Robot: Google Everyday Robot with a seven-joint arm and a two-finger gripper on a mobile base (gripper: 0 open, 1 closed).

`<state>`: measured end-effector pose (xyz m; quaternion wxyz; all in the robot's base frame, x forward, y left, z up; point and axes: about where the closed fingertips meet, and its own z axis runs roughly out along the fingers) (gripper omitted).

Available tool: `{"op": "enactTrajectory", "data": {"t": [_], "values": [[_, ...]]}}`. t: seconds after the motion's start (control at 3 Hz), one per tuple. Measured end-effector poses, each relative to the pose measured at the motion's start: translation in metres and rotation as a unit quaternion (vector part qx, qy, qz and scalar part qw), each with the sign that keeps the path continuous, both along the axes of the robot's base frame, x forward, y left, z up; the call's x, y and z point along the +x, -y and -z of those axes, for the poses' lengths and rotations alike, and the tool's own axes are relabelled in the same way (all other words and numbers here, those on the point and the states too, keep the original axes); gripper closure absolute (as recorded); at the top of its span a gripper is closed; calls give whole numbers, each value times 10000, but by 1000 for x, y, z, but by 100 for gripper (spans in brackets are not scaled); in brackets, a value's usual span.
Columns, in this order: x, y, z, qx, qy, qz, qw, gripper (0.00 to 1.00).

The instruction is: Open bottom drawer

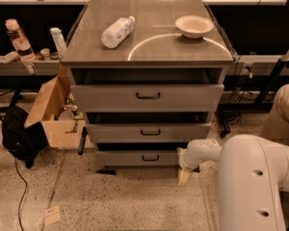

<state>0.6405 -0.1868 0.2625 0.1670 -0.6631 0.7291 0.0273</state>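
The bottom drawer [130,158] is the lowest of three grey drawers in the cabinet [147,52], with a low flat front and a small black bar handle [150,158]. A dark gap shows above its front. My gripper [185,171] is at the end of the white arm [250,177], low down at the drawer's right end, just right of the handle and near the floor. It is apart from the handle.
On the cabinet top lie a plastic bottle [117,31] and a white bowl [194,26]. An open cardboard box [53,114] and a black bag [20,134] sit on the floor at the left. The middle drawer [148,132] and top drawer [147,97] stand slightly out.
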Motion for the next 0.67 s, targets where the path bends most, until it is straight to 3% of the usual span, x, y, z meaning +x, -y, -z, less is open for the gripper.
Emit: {"op": "enactTrajectory", "data": {"t": [0.33, 0.67], "values": [[9, -11, 2, -76, 179, -106, 9998, 0], [20, -13, 2, -145, 199, -149, 9996, 0]]}}
